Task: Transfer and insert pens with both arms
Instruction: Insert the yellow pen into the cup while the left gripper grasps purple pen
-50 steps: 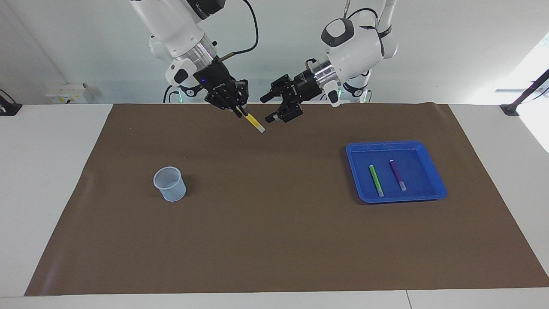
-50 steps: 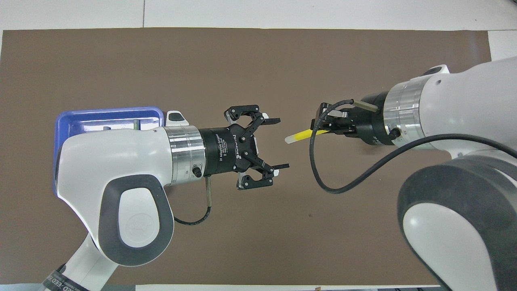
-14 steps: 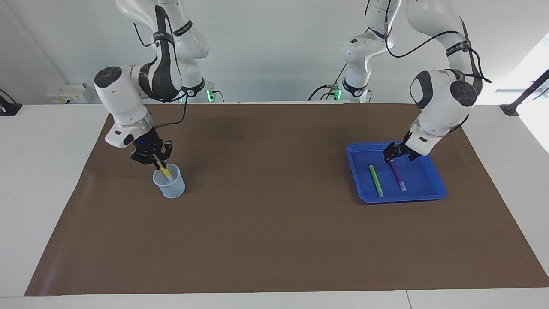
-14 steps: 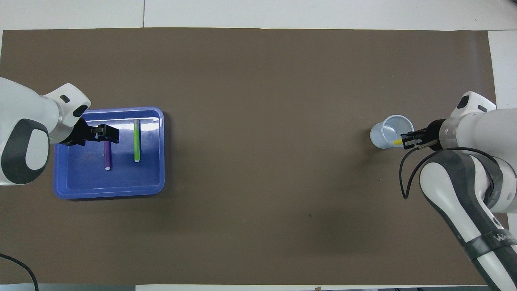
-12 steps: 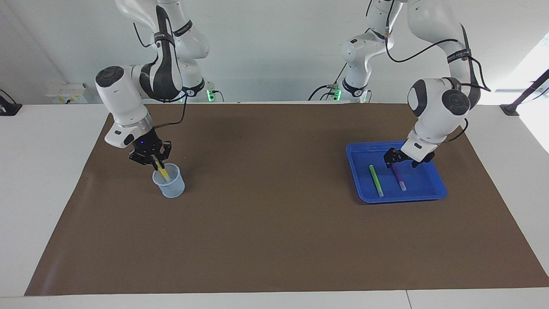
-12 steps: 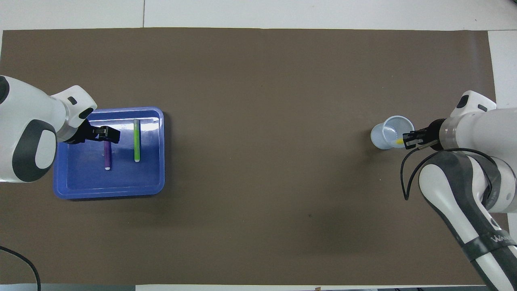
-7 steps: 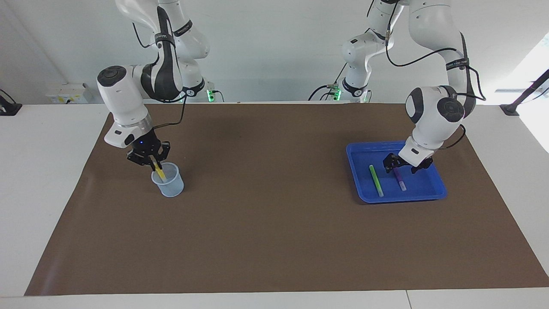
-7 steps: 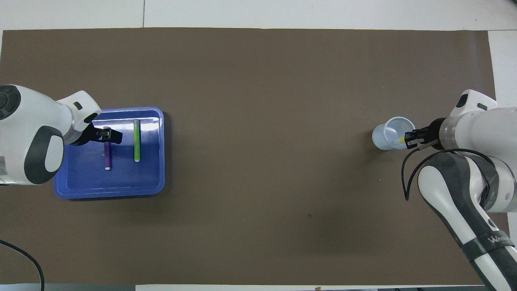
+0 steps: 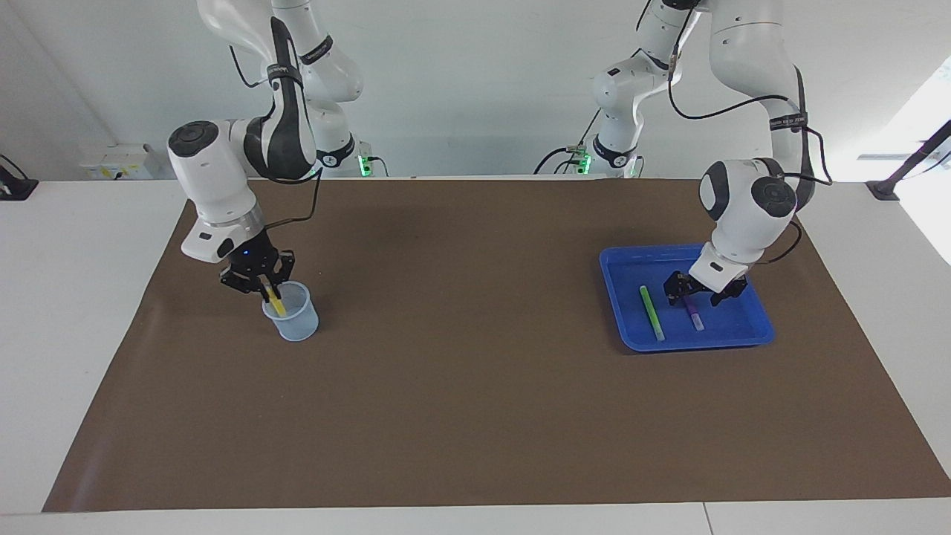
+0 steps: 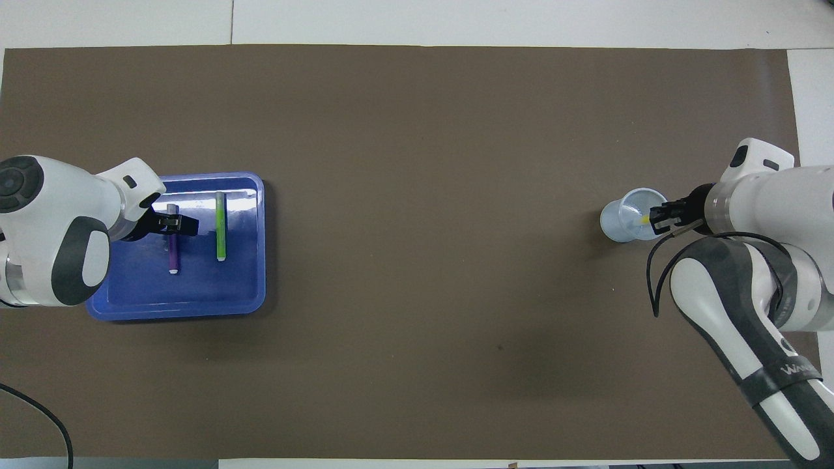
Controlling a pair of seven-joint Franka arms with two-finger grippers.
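**Two grippers at work, one at each end of the mat**

Two fingers of the left gripper (image 9: 692,296) stand apart, straddling the slim purple pen with a pale end cap (image 9: 692,310), which lies flat in the shallow blue plastic tray (image 9: 617,297). The slim green pen with a pale end cap (image 9: 651,313) lies beside it in the same tray, toward the middle of the table. The right gripper (image 9: 261,281) has its fingers clamped on the slim yellow pen (image 9: 276,302), which tilts down into the small pale blue translucent cup (image 9: 296,321). Tray and cup stand well apart on a brown paper mat (image 9: 475,357), the tray toward the left arm's end, the cup toward the right arm's. The mat covers most of a white table (image 9: 74,312), and the room's white wall (image 9: 475,82) rises at the robots' end.
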